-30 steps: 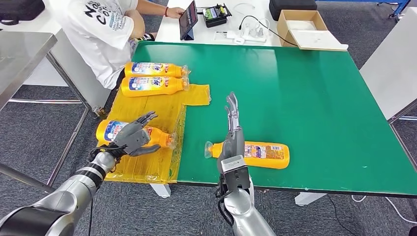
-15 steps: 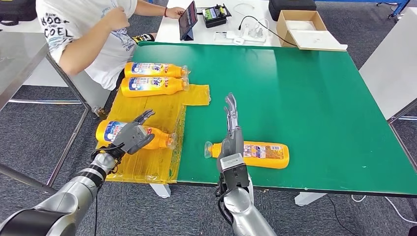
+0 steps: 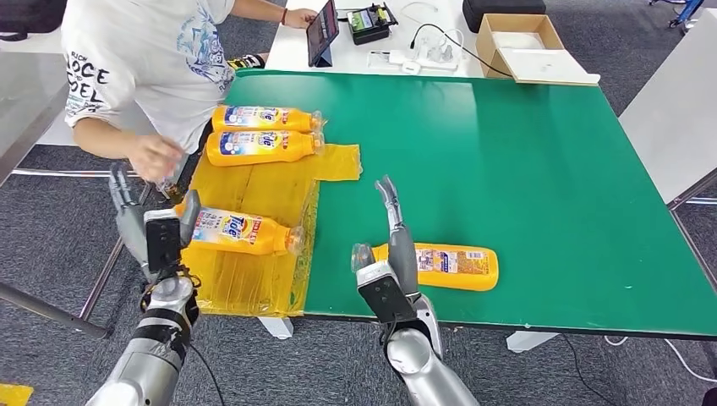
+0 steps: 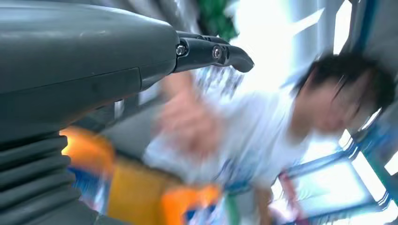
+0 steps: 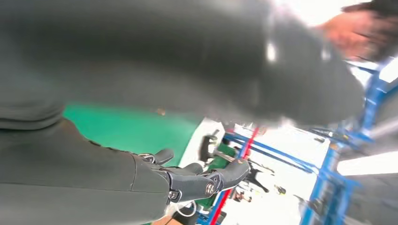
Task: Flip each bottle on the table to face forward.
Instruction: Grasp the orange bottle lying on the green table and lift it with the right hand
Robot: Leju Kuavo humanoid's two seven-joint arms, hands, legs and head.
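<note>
Four orange detergent bottles lie on their sides. Two are at the back of the yellow mat (image 3: 254, 182): one bottle (image 3: 266, 118) and a second bottle (image 3: 262, 145) just in front of it. A third bottle (image 3: 241, 233) lies on the mat's front part with its label up. My left hand (image 3: 148, 228) stands upright just left of it, fingers spread, holding nothing. The fourth bottle (image 3: 448, 266) rests on the green table (image 3: 524, 169). My right hand (image 3: 393, 249) is upright by its cap end, fingers straight and empty. The left hand's fingers (image 4: 211, 49) and the right hand's fingers (image 5: 202, 180) show in the wrist views.
A person in a white shirt (image 3: 144, 59) leans in at the table's left, one hand (image 3: 156, 156) low beside the mat and near my left hand. A tablet (image 3: 324, 32), cables and a cardboard box (image 3: 524, 46) sit on the white table behind.
My left hand has come off the front mat bottle, moved left and turned upright. The person has leaned down and lowered a hand beside the mat. My right hand has shifted slightly.
</note>
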